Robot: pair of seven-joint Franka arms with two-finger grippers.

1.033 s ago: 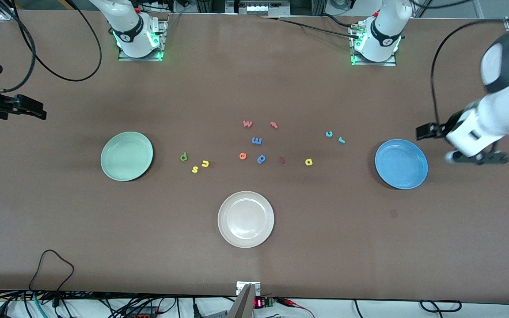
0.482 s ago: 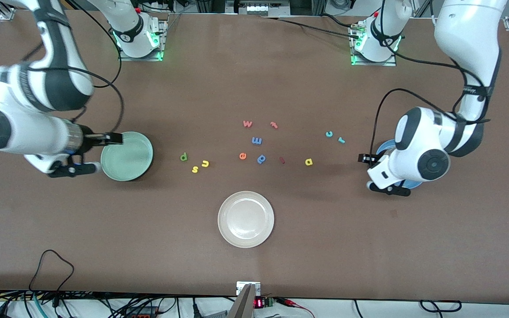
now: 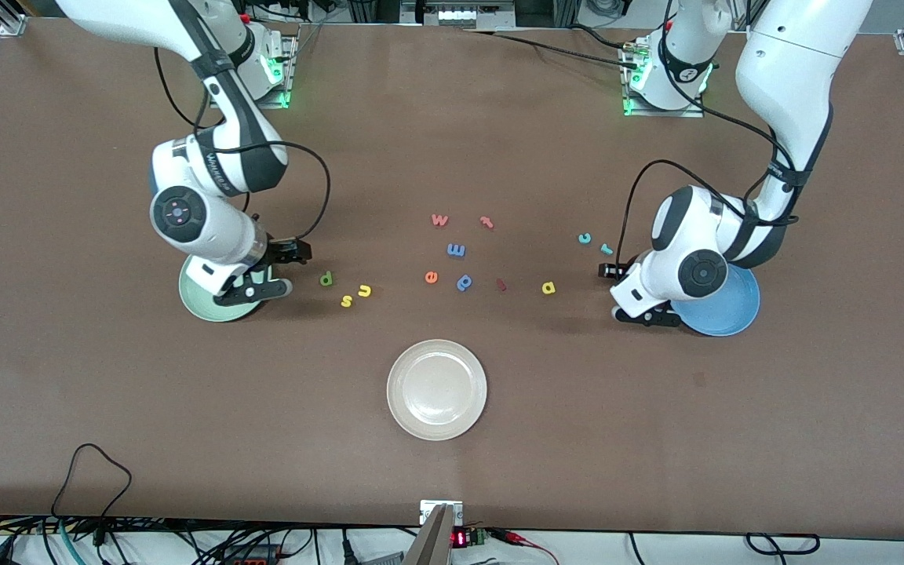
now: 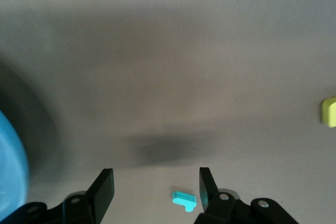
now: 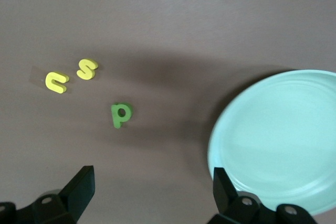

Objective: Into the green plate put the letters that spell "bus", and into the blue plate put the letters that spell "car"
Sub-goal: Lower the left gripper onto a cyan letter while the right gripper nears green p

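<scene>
The dark green b point(image 3: 326, 278), yellow s point(image 3: 346, 300) and yellow u point(image 3: 364, 291) lie on the table beside the green plate point(image 3: 199, 302). My right gripper point(image 3: 271, 272) hangs open over that plate's rim, and its wrist view shows the b point(image 5: 121, 114) ahead of the gripper point(image 5: 152, 179). The teal c point(image 3: 585, 238), teal r point(image 3: 606, 249) and yellow a point(image 3: 548, 288) lie beside the blue plate point(image 3: 727, 310). My left gripper point(image 3: 626, 294) is open above the table. The r point(image 4: 184, 200) lies below it between the fingers point(image 4: 206, 182), touching neither.
A cream-white plate point(image 3: 436, 389) sits nearest the front camera at mid-table. Between the two letter groups lie a salmon w point(image 3: 439, 220), a blue letter point(image 3: 456, 250), an orange e point(image 3: 431, 277), a blue p point(image 3: 464, 282) and two small red letters.
Both arms have swung in from the table's ends. The right gripper now hangs by the green plate and the left by the blue plate. No letter has moved.
</scene>
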